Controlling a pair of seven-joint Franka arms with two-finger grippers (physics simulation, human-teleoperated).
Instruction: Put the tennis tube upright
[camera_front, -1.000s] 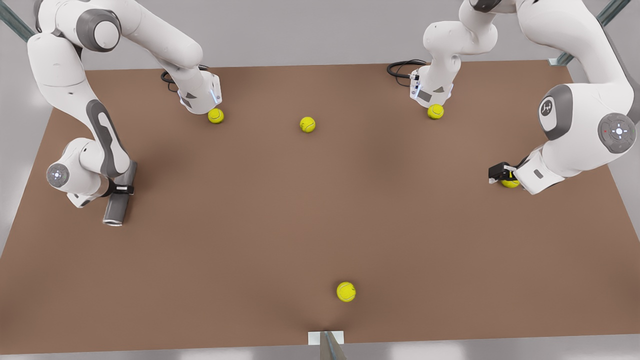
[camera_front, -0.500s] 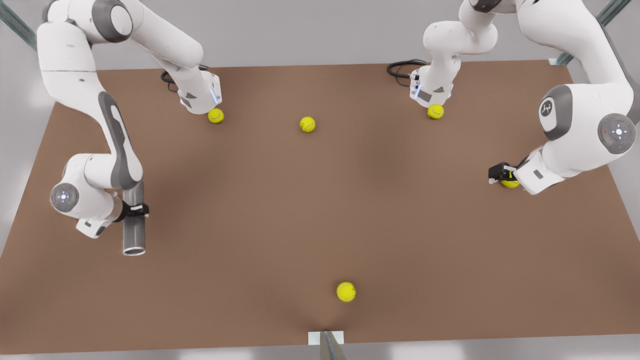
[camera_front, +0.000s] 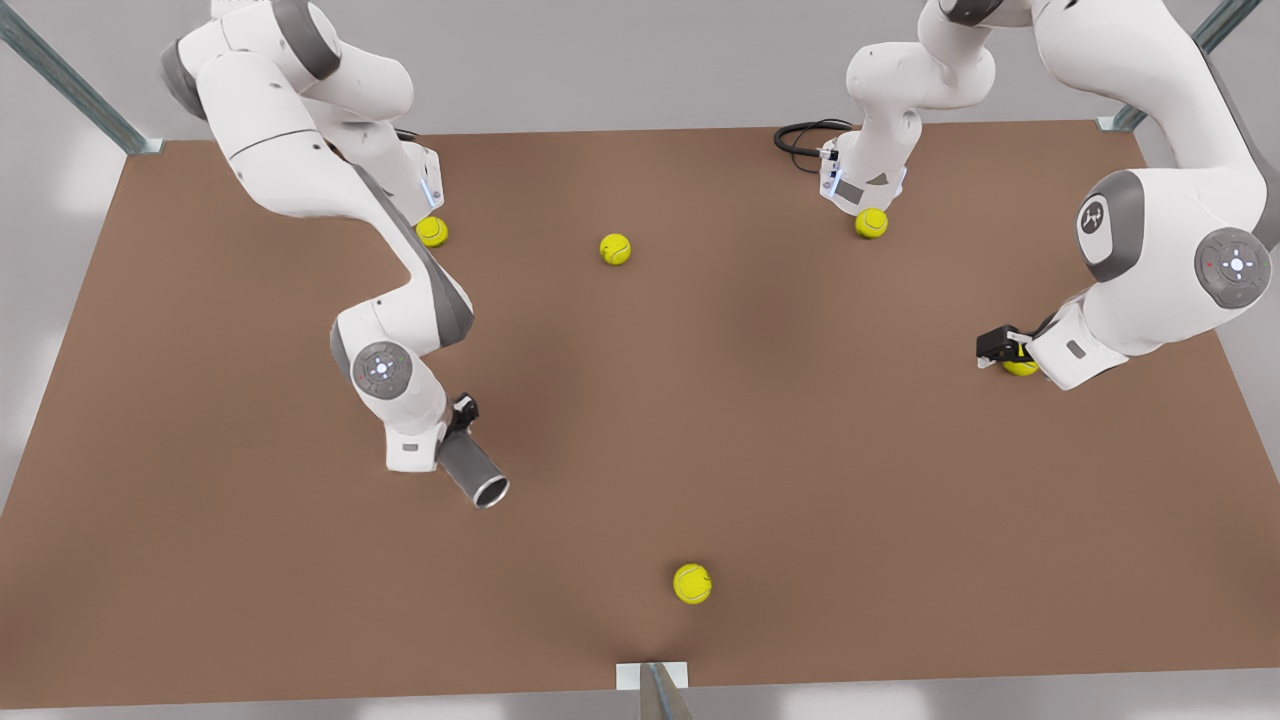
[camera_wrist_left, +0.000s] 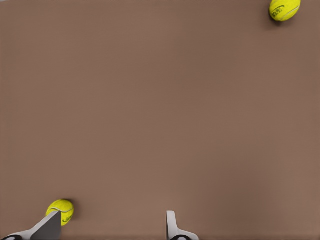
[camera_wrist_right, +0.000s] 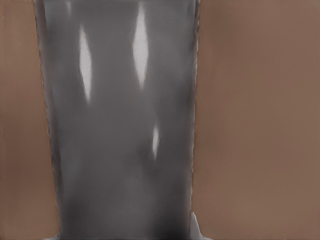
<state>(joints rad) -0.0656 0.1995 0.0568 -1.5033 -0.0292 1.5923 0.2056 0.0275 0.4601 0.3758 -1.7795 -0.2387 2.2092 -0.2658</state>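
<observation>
The tennis tube (camera_front: 472, 475) is a dark grey cylinder with a lighter rim at its open end. It hangs tilted above the table at the front view's left-centre, with my right gripper (camera_front: 460, 414) shut on it. In the right wrist view the tennis tube (camera_wrist_right: 120, 125) runs close under the camera. My left gripper (camera_front: 1001, 347) waits low at the front view's right, open, with a yellow ball (camera_front: 1021, 367) beside it. In the left wrist view that ball (camera_wrist_left: 61, 210) lies next to one finger (camera_wrist_left: 49, 228), not between the two.
Loose yellow balls lie on the brown table (camera_front: 800, 480): one near the front edge (camera_front: 692, 583), one at the back middle (camera_front: 615, 249), and one by each arm base (camera_front: 431, 231) (camera_front: 871, 222). A far ball (camera_wrist_left: 284, 9) appears in the left wrist view.
My right gripper has carried the tube from the table's left edge toward the middle, and the tube has swung so its open end points to the front right. The left arm has not moved.
</observation>
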